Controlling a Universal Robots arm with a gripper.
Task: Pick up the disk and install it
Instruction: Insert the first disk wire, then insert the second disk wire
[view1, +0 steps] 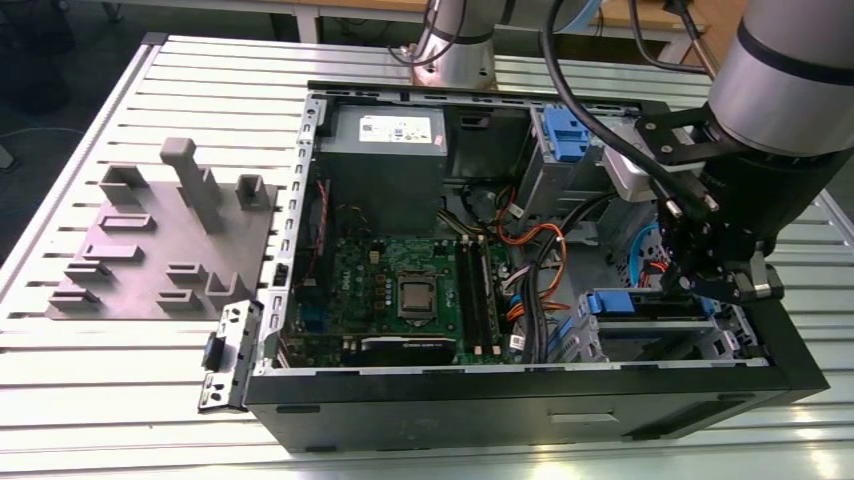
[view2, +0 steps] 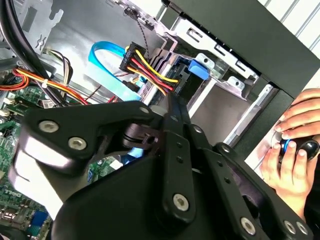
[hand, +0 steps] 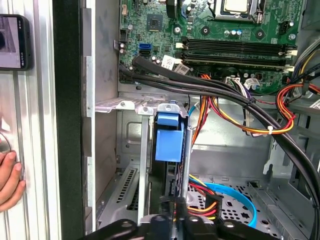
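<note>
The disk (hand: 168, 137) stands on edge in the metal drive cage (hand: 127, 132) at the case's front corner, its blue plastic bracket facing out. In the exterior view the disk's blue bracket (view1: 627, 300) lies in the cage at the lower right of the open case. My gripper (view1: 697, 283) hangs directly over it. In the first wrist view the black fingers (hand: 159, 221) sit on either side of the disk's near edge, still closing. The second wrist view has the gripper body (view2: 150, 165) reaching toward the blue bracket tab (view2: 199, 67).
Red, yellow and orange cables (hand: 235, 117) and a blue flat cable (view2: 107, 54) run close beside the cage. The motherboard (view1: 400, 290) and grey power-supply box (view1: 387, 130) occupy the case. A person's hand (view2: 295, 145) rests outside the case wall. A grey fixture plate (view1: 160, 240) lies at the exterior view's left.
</note>
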